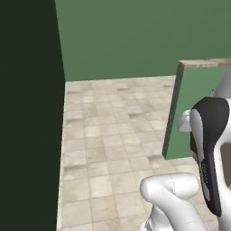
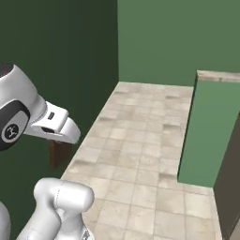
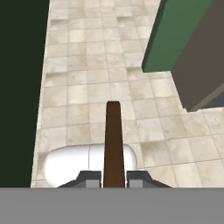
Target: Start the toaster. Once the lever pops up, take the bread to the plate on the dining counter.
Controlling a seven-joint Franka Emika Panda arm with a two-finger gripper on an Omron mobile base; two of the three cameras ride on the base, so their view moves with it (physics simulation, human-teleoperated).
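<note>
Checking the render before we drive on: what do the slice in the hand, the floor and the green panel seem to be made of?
The bread, gripped edge-on in the hand: flat matte dark brown, crust-like, no crumb texture visible. The floor: beige stone-look tiles, mottled, with darker grout lines. The green panel: smooth, matte, painted-looking, topped by a brownish marbled edge, possibly stone.

You get flat, even rendered light with no glare; the floor (image 1: pixel 113 135) tiles read bright while the wall (image 1: pixel 27 113) at your left sinks almost to black. Edges look soft and slightly blurred throughout, and only faint dark smudges mark the floor beside the green panel (image 2: pixel 206 136).
</note>
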